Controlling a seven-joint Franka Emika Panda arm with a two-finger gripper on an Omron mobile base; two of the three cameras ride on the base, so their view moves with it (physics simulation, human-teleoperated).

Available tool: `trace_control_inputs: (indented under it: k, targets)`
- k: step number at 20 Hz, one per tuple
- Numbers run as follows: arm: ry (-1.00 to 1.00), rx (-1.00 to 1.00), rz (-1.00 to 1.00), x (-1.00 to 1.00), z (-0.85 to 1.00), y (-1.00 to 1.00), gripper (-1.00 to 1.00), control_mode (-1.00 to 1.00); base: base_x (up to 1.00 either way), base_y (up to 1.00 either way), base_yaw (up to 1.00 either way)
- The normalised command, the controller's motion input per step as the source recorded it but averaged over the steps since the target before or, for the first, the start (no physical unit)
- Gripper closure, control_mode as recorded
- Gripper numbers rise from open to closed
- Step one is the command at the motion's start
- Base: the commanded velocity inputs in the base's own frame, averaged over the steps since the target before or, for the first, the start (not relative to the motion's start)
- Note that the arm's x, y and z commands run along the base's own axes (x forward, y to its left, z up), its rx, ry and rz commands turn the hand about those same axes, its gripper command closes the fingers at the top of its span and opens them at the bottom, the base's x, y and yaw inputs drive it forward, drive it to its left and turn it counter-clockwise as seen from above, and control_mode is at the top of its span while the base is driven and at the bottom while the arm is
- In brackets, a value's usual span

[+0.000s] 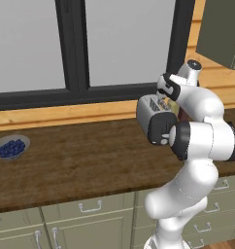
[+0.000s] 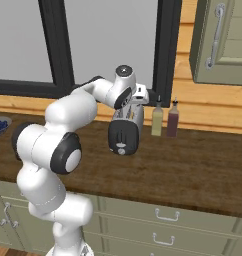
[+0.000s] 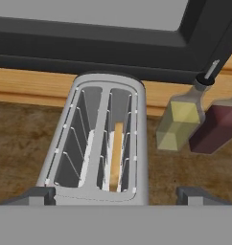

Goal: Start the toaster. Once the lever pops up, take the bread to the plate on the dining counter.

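Gripper (image 3: 113, 194) hovering wide open, empty, over toaster (image 3: 99, 139) at frame centre. Bread (image 3: 116, 155) sitting edge-up in right slot; probably light, crumbly — pinching its top edge looks best.

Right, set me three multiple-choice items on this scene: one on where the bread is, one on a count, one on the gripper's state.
1. Where is the bread?
A. on a plate
B. in the toaster's right-hand slot, as the hand view shows it
C. flat on the counter

2. How many bottles stand beside the toaster?
A. two
B. one
C. four

3. How is the gripper?
A. shut on the bread
B. shut on a bottle
C. open, holding nothing

Answers:
1 B, the tan slice stands on edge in that slot.
2 A, a yellow bottle and a dark red bottle.
3 C, its fingertips sit wide apart above the toaster.
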Motion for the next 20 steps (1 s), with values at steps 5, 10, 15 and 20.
trace_control_inputs:
  k: [5,10,15,20]
  targets:
    - [0.00,0.00,0.00,0.00,0.00,0.00,-1.00,-1.00,0.00,0.00,0.00]
    - [0.00,0.00,0.00,0.00,0.00,0.00,-1.00,-1.00,0.00,0.00,0.00]
    - [0.00,0.00,0.00,0.00,0.00,0.00,-1.00,-1.00,0.00,0.00,0.00]
    - [0.00,0.00,0.00,0.00,0.00,0.00,-1.00,-1.00,0.00,0.00,0.00]
